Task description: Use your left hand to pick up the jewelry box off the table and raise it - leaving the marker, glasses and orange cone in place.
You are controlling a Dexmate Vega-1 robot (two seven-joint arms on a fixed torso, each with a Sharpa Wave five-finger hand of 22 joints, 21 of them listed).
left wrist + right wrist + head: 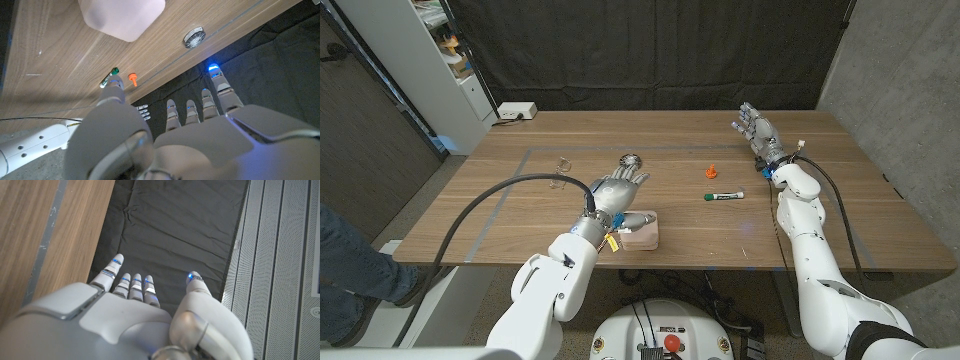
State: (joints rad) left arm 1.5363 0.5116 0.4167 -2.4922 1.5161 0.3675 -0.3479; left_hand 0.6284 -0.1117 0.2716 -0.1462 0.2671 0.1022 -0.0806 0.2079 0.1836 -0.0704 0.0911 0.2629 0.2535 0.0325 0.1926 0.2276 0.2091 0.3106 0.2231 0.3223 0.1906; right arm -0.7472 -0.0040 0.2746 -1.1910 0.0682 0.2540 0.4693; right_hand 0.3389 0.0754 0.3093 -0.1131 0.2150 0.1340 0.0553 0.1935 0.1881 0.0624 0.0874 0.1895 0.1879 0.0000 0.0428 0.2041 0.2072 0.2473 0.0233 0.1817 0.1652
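Note:
The pale pink jewelry box sits near the table's front edge, just right of my left wrist. My left hand hovers beyond it, fingers spread and holding nothing. The orange cone stands right of centre, and the green-capped marker lies just in front of it. The clear glasses lie to the left of my left hand. At the far right of the table my right hand is raised with its fingers apart and nothing in it.
A round silver object sits on the wooden table just past my left fingertips. A white power strip lies at the back left corner. A person's leg shows at the left edge.

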